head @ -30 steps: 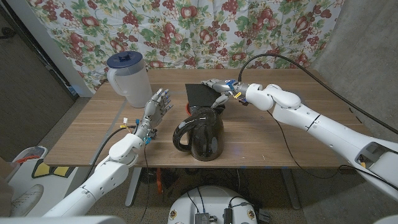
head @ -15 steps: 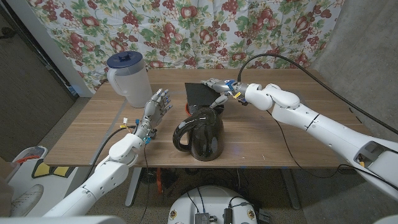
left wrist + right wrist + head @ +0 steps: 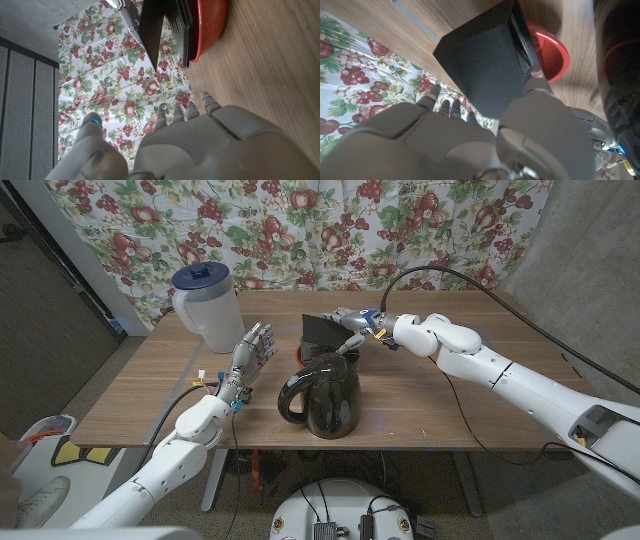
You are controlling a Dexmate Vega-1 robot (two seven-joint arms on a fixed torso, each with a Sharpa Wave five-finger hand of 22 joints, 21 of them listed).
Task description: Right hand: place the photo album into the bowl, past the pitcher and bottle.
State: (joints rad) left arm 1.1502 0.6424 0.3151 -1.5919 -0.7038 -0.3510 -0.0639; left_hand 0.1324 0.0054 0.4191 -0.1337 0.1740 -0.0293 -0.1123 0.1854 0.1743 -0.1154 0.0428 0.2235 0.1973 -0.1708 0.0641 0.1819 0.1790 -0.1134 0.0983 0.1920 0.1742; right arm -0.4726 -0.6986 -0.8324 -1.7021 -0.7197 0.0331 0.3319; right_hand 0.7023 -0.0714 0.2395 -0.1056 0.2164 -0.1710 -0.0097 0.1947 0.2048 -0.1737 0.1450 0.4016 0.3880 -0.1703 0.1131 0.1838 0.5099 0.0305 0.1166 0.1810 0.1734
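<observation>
Photo album (image 3: 322,332) sits by my open right hand (image 3: 352,326), tilted over the red bowl (image 3: 551,54) at twelve o'clock of the dark pitcher (image 3: 322,392). My left hand (image 3: 252,352) stands empty, fingers apart — the white pitcher (image 3: 205,306) at its eleven. Wooden desk (image 3: 430,405); floral curtain (image 3: 300,220) behind it.

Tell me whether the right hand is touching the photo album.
Touching. In the right wrist view the right hand is open at the black photo album, fingers beside it and thumb pressed against its near face.
</observation>
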